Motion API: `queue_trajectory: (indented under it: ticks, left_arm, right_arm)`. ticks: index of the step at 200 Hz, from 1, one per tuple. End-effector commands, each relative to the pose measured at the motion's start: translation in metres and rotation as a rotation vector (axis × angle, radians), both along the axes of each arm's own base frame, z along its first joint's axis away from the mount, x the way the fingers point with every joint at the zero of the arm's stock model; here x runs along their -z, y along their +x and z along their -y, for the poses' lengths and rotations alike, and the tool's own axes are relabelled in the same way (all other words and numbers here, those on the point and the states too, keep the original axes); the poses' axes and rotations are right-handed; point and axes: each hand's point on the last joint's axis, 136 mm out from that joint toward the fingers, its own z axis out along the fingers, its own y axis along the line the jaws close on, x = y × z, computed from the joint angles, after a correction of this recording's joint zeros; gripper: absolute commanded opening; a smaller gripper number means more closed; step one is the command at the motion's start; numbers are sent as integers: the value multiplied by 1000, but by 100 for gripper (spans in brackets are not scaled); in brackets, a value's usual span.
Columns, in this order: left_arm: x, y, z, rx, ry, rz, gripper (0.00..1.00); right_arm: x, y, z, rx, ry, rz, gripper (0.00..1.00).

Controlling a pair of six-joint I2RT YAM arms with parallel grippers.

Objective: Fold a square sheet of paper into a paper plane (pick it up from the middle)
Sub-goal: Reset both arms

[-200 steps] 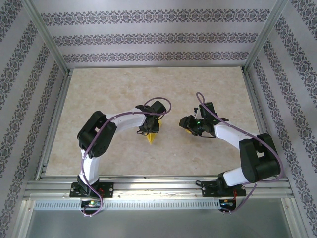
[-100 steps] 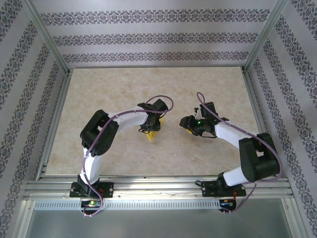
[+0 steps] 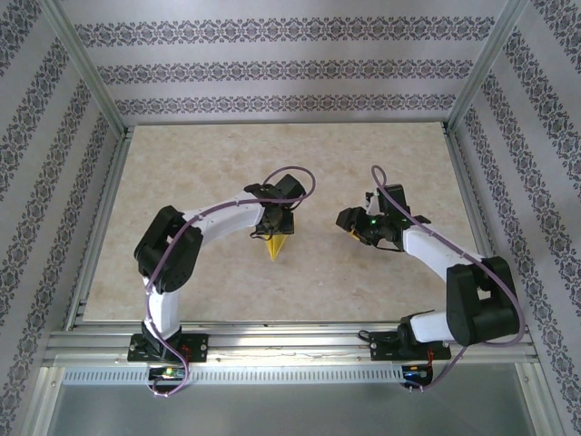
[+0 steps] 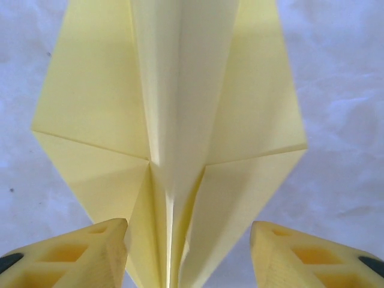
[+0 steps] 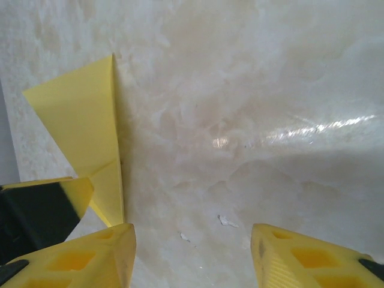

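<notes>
Lying flat, one paper plane (image 4: 174, 120); left pincer (image 4: 189, 237) and right pincer (image 5: 193, 237) parted.

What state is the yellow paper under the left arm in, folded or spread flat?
Folded. The paper plane shows a centre crease, layered diagonal flaps and a narrowing shape, not a plain flat square.

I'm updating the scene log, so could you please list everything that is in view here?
paper plane: one, yellow, mid-table, between the left fingers
table: one, beige marbled, under everything
walls: three, white with grey patterned stripes, around the table
frame rails: several, silver, along the table's edges
arms: two, white and black, from the near edge
left fingers: two, yellow, apart, either side of the paper plane
right fingers: two, yellow, apart, over bare table
</notes>
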Motion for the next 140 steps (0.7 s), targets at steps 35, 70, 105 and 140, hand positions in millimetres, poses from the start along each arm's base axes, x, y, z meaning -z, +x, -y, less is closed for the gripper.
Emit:
queue_trajectory:
  ticks: [35,70,105,140]
  left_arm:
    - [-79,9,-57,-27,66,348,87]
    - [-100,14,-149,-106,193,584,100]
    - [-94,17,-236,-154,349,669,100]
    - [-69,31,-280,-196,378,731,100]
  right_arm:
    - [-60,25,95,190,-486,335,72]
    - [-72,39,172,394,-927,548,98]
    - [-28,55,199,390,-960,515,98]
    - [-28,91,168,267,-851,640,98]
